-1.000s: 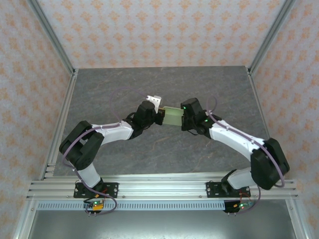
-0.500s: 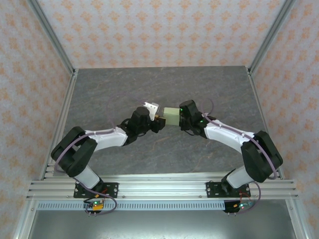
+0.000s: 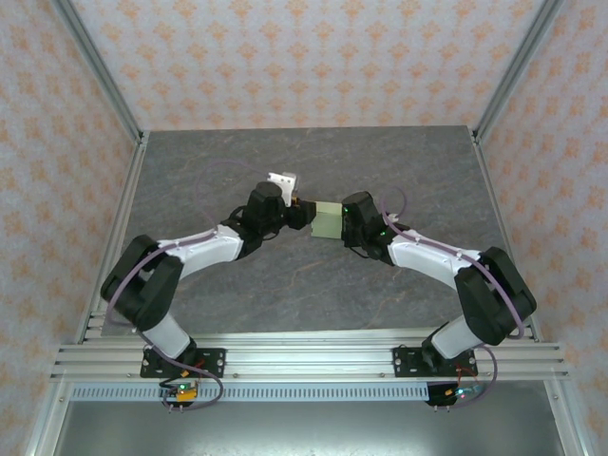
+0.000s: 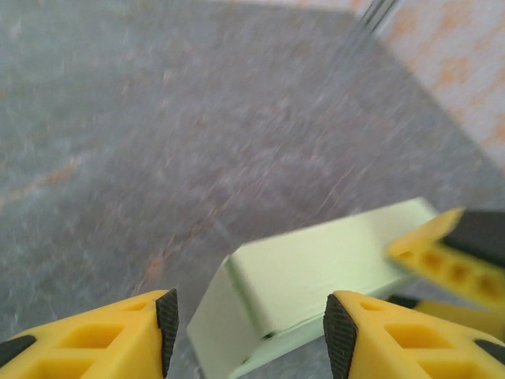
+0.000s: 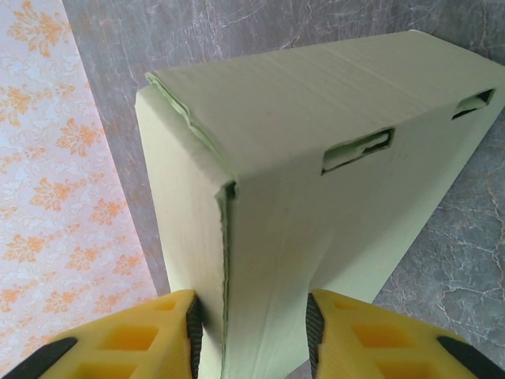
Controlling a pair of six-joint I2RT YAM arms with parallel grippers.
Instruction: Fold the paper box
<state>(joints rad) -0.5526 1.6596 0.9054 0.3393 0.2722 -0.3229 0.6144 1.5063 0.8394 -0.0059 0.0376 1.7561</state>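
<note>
The paper box (image 3: 327, 223), folded into a slim pale-green block, hangs over the middle of the gray table (image 3: 237, 161) between the two arms. The right gripper (image 5: 251, 332) pinches one narrow end, its yellow fingers (image 5: 150, 335) pressed flat against both faces of the card. The left gripper (image 4: 251, 332) stands partly spread at the opposite end, with the box's corner lying beyond its fingertips.

All the weight appears to rest on that one-ended pinch, and that looks like the main risk. Thin card could buckle or slide under the squeeze, and a soft dent already shows just above the right fingers. The side seam (image 5: 225, 260) gapes slightly, and two tabs (image 5: 359, 150) sit loosely in their slots, so a twist or a nudge could spring them open. If the left fingers close off-centre, they could push the box askew or crush its free corner.
</note>
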